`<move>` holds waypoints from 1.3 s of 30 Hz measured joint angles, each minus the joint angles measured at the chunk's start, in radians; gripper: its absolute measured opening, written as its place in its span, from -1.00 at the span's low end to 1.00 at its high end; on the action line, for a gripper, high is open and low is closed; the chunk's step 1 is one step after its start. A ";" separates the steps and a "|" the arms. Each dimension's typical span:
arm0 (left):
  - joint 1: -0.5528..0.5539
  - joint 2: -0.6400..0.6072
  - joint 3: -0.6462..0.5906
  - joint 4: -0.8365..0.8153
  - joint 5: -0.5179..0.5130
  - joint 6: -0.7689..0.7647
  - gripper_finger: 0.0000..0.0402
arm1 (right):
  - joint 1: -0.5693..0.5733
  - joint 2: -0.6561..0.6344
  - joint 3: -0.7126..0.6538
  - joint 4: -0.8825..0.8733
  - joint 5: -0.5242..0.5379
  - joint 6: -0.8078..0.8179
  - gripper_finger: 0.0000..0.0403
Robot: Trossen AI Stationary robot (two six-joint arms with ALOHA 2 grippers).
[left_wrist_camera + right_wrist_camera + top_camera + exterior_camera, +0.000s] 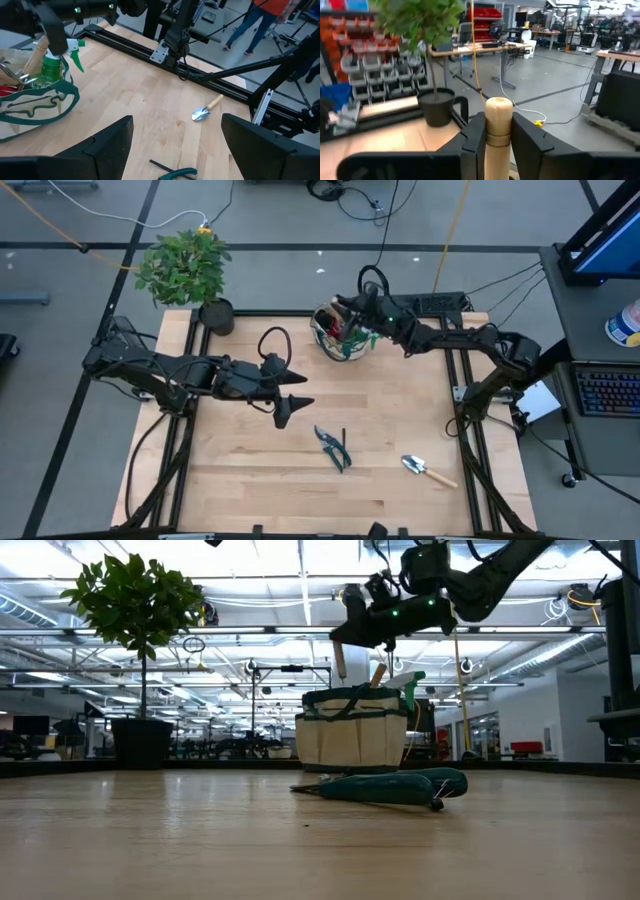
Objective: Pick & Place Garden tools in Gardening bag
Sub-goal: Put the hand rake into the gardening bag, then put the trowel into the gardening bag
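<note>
The right gripper [342, 312] hangs over the mouth of the gardening bag [340, 335] at the far middle of the table [400, 490]. Its jaws are nearly closed around the rounded wooden handle [498, 131] of a garden tool, which stands upright between the two fingers; the tool's metal end cannot be seen from the wrist. From table height the gripper [345, 635] sits just above the bag [352, 737], and another wooden handle and the green spray bottle [407, 685] stick up out of the bag's mouth.

The left gripper [297, 402] hovers above the table's middle, left of centre, well apart from the bag. Its jaws stand wide apart and hold nothing, and its two dark fingers [107, 145] frame the shears' green grip and a thin black rod on the wood.

The pruning shears [333, 446] with green grips lie flat on the table, near the front and just right of the left gripper. A small trowel [426, 470] with a wooden handle lies further right, towards the front right corner, apart from the shears.

A leafy plant [185, 265] in a black pot [216, 316] stands at the far left corner
</note>
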 joint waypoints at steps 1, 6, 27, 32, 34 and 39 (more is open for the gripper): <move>0.001 0.000 0.000 0.000 0.000 0.002 0.52 | 0.005 0.000 0.006 -0.017 0.000 -0.022 -0.68; 0.001 0.000 0.000 0.000 0.000 0.006 0.52 | 0.011 0.000 0.011 -0.056 0.001 -0.079 -0.68; 0.001 0.000 0.000 0.004 0.000 -0.009 0.52 | 0.011 0.014 0.012 -0.202 0.001 -0.085 -0.18; 0.001 0.000 0.000 0.004 0.000 -0.012 0.52 | 0.011 0.014 0.011 -0.209 0.005 -0.085 0.01; 0.000 0.000 0.000 0.004 0.000 -0.012 0.52 | 0.012 0.012 0.011 -0.200 0.005 -0.086 0.06; -0.003 0.000 0.000 0.004 0.020 0.004 0.52 | 0.056 -0.065 0.011 -0.201 0.003 -0.113 0.12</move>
